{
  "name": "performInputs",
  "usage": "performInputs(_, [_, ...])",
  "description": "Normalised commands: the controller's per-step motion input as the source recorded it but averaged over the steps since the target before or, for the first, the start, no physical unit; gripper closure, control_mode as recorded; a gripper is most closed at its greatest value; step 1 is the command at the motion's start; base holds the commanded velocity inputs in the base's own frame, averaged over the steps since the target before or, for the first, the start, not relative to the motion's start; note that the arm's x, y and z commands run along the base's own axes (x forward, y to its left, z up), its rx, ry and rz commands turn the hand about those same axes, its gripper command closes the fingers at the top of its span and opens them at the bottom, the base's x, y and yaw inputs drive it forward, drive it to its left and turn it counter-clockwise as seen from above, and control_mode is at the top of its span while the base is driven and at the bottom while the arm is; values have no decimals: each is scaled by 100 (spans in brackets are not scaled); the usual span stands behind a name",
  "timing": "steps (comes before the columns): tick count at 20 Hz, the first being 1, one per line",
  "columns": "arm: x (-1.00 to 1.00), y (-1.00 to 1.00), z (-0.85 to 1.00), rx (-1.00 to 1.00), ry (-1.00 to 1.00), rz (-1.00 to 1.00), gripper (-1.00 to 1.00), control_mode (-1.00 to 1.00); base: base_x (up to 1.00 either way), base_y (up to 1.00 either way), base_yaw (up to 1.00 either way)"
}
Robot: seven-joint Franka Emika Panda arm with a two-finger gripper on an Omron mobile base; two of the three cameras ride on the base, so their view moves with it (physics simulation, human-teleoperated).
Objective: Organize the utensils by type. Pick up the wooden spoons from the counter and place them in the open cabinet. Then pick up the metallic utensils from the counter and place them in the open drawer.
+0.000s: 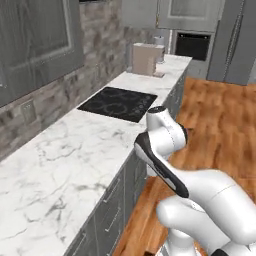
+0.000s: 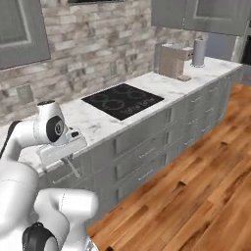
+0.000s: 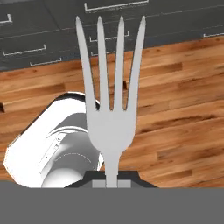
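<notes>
My gripper [image 3: 111, 179] is shut on the handle of a thin silver fork [image 3: 110, 100], the metallic utensil. Its four tines point away from the hand, over the wooden floor [image 3: 183, 100] and toward closed grey drawer fronts [image 3: 109, 26]. In the right base view the fork [image 2: 73, 169] hangs as a thin grey sliver below the hand, in front of the base cabinets. The white marble counter [image 1: 75, 150] runs along the wall to the left of the arm. The wooden spoons, the open cabinet and the open drawer are out of view.
A black cooktop [image 2: 122, 100] is set into the counter. Farther along stand a beige box [image 2: 172, 60] and a grey cylinder [image 2: 198, 53]. Closed grey cabinets [image 2: 147, 152] line the counter's front. A dark oven [image 1: 192, 46] sits at the far end.
</notes>
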Motion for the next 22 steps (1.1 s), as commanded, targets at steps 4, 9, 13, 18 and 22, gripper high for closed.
performInputs(4, [0, 0, 0, 0, 0, 0, 100, 100, 13, -39, -71])
performInputs(9, [0, 0, 0, 0, 0, 0, 100, 100, 17, -44, -69])
performInputs(13, [0, 0, 0, 0, 0, 0, 100, 100, 34, -49, -56])
performInputs(18, [0, 0, 0, 0, 0, 0, 100, 100, 59, -44, -39])
performInputs(22, [0, 0, 0, 0, 0, 0, 100, 100, 88, -26, -22])
